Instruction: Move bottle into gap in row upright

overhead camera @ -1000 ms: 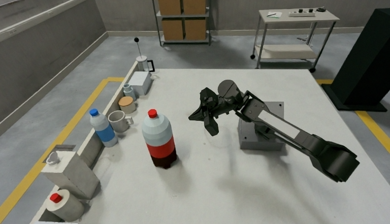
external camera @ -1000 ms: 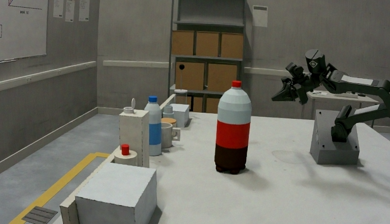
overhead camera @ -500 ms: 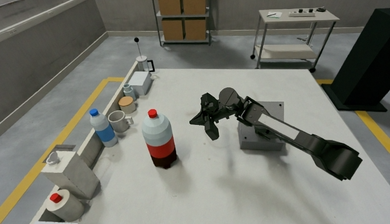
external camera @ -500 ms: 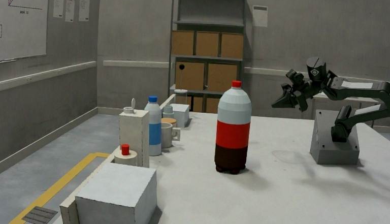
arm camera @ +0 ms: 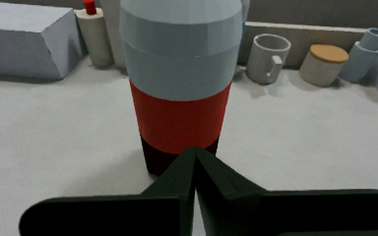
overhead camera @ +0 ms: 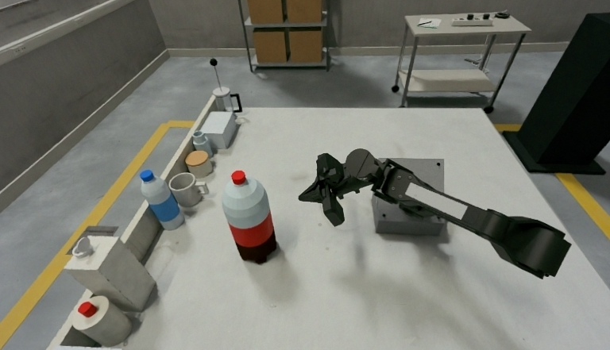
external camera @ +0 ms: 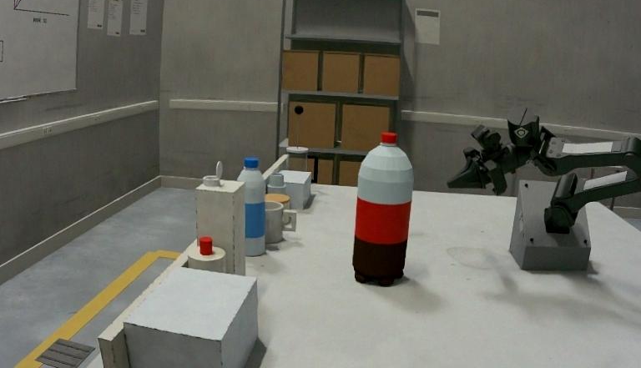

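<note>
Faceted plastic bottle [overhead camera: 249, 213] stands upright — angular dark fingers pressed together, holding nothing.

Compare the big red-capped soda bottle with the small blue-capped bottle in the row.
The big red-capped soda bottle is taller and wider than the small blue-capped bottle. The soda bottle has a red band over a dark base; the small one has a blue band on a pale body. The soda bottle stands alone out on the table; the small one stands in the row beside a grey mug. Both stand upright, untouched.
</note>
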Controlling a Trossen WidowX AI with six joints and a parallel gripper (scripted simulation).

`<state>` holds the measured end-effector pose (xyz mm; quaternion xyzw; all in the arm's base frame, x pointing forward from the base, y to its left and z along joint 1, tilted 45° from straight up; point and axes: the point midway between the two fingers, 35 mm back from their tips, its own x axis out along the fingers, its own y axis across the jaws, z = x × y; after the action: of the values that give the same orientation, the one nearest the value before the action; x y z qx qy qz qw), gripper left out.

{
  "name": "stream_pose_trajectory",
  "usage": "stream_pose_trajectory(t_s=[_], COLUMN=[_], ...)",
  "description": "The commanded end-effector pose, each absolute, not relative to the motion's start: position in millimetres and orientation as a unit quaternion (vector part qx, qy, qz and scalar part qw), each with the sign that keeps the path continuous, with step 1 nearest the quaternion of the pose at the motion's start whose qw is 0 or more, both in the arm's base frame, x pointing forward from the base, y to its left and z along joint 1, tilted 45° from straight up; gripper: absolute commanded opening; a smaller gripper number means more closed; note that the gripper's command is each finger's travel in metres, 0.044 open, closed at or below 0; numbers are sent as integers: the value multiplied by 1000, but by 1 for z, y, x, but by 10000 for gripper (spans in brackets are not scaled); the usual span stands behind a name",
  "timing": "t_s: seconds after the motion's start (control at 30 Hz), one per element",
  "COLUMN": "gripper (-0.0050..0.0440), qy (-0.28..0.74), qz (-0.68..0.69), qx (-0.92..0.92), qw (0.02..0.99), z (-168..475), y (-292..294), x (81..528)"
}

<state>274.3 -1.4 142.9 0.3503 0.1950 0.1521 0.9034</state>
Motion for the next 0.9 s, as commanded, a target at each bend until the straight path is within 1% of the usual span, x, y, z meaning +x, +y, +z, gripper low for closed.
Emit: stream_pose_trajectory(t_s=[0.0,0.4,0.87], gripper=[-50,-50,-50], qy=[190,181,192], qz=[151,154,152], qx=[352,358,360], qw=[904,903,900], z=[141,130,118], y=[2,16,25], x=[273,267,271])
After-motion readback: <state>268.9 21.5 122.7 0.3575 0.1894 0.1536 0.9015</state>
